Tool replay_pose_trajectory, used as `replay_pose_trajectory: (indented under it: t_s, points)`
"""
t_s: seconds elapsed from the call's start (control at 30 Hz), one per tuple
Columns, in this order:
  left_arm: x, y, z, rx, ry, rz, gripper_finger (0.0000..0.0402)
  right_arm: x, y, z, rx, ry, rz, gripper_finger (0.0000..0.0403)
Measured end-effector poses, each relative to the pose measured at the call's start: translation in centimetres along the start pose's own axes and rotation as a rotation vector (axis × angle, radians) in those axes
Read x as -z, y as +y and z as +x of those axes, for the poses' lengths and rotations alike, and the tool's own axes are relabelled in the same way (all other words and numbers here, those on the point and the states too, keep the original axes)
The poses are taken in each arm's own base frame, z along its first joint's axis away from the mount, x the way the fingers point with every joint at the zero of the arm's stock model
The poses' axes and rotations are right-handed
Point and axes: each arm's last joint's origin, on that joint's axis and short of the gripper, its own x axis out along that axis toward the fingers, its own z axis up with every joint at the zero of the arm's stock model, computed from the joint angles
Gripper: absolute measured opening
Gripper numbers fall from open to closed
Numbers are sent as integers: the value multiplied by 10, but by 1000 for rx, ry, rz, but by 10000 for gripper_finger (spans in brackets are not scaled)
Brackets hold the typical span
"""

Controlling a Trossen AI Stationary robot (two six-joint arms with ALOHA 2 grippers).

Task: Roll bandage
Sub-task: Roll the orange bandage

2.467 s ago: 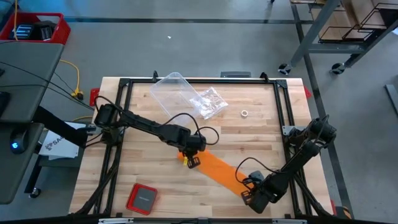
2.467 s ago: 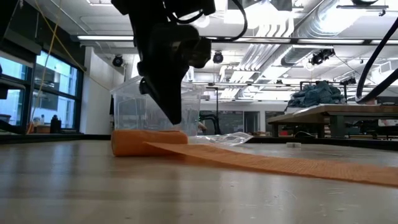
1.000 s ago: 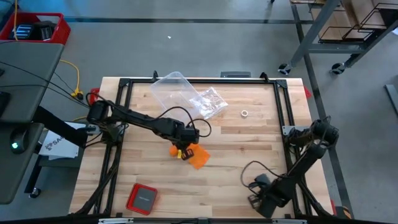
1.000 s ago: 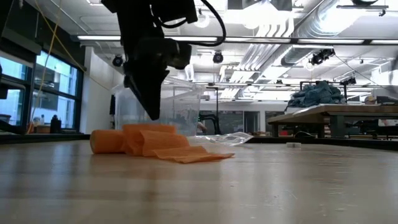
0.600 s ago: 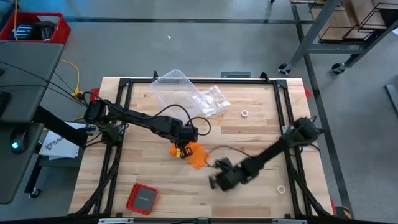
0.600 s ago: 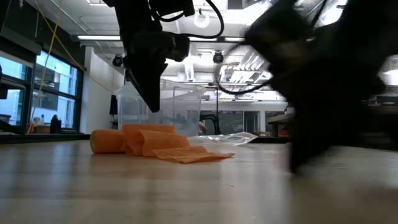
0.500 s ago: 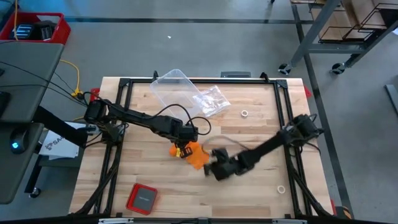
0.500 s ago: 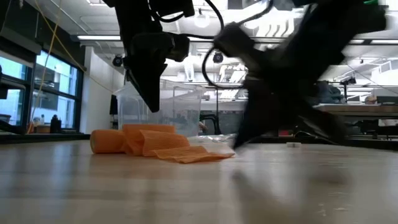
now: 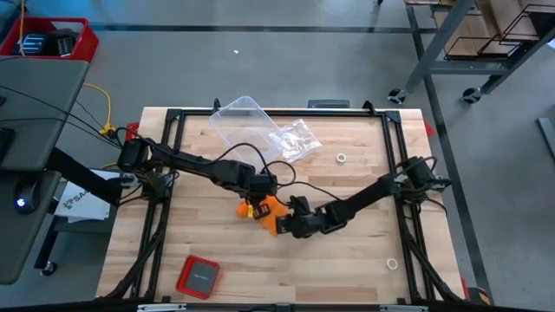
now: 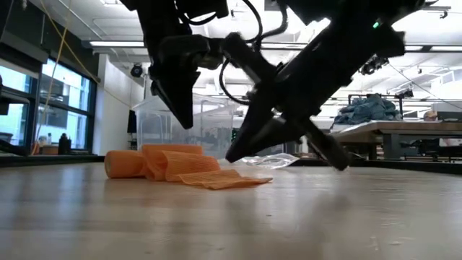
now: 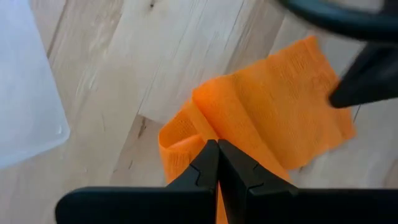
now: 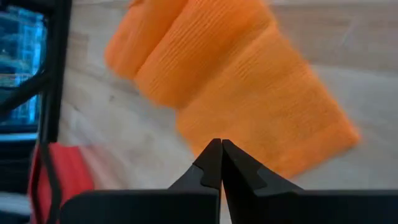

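Note:
The orange bandage (image 9: 267, 210) lies bunched on the table. In the low view it has a small rolled part (image 10: 124, 165) at one end, loose folds (image 10: 180, 162) in the middle, and a flat end (image 10: 224, 180) on the wood. My left gripper (image 9: 254, 206) is shut and hangs above the folds (image 11: 267, 124), clear of them in the low view (image 10: 180, 123). My right gripper (image 9: 284, 224) is shut, with its tips (image 12: 217, 144) over the bandage's flat end. In the low view it (image 10: 231, 157) stands slanted, a little above the table.
A crinkled clear plastic bag (image 9: 260, 130) lies at the far side. A small ring (image 9: 341, 159) lies to its right and another (image 9: 392, 263) near the front right. A red square case (image 9: 198, 276) lies at the front left. A black frame (image 9: 178, 117) borders the table.
My right gripper has swept from the table's near right corner toward the left, up to the bandage. The bandage, a long flat strip earlier, has lain bunched beside its rolled part for the last second without moving.

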Motion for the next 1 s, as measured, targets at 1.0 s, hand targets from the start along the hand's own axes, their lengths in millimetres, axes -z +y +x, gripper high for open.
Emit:
replay_pose_trajectory:
  t_s: [1.0]
  points:
    - [24, -28, -5, 24, 83, 50, 0, 118, -55, -107, 480, 344, -1, 0]
